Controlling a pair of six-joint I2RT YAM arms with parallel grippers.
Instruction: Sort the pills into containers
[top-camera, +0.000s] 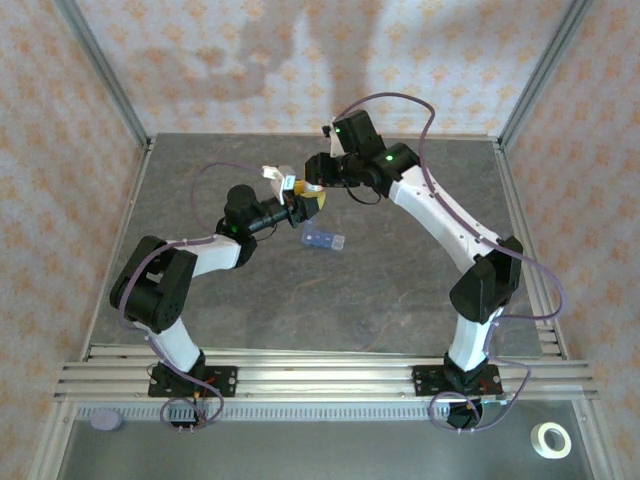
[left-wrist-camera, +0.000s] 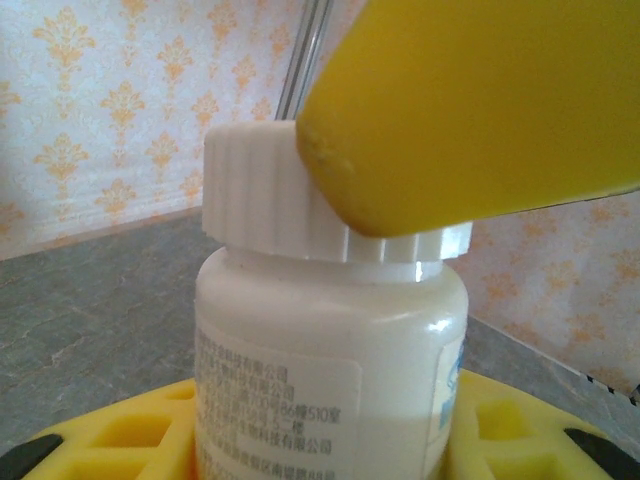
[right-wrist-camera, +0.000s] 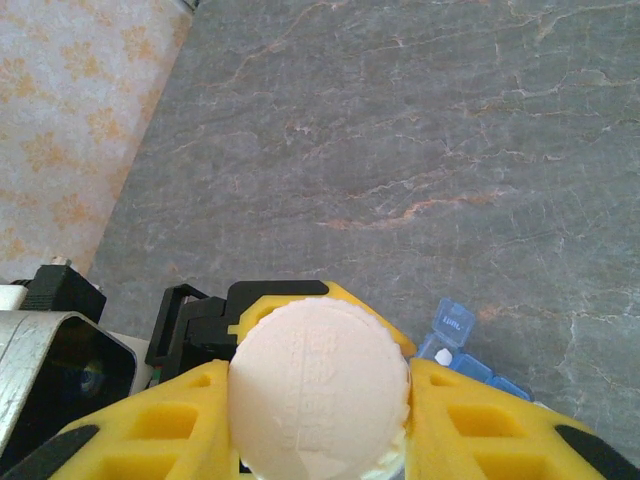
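A small whitish bottle (left-wrist-camera: 330, 350) with a ribbed white cap (left-wrist-camera: 260, 200) is held upright above the table. My left gripper (left-wrist-camera: 330, 450) is shut on its body, yellow fingers (left-wrist-camera: 130, 435) on either side. From above, my right gripper (right-wrist-camera: 320, 420) is shut on the cap (right-wrist-camera: 320, 385), with its pads (right-wrist-camera: 490, 420) pressed to the cap's rim. Both grippers meet at the bottle (top-camera: 308, 197) over mid-table. The blue containers (top-camera: 323, 240) lie on the table just in front of the bottle. One lid of the containers (right-wrist-camera: 455, 335) stands open, with a white pill (right-wrist-camera: 443, 356) inside.
The grey stone-pattern table (top-camera: 400, 300) is bounded by metal posts and patterned walls. A roll of tape (top-camera: 550, 440) and a purple disc (top-camera: 105, 421) lie in front of the arm bases, beyond the rail.
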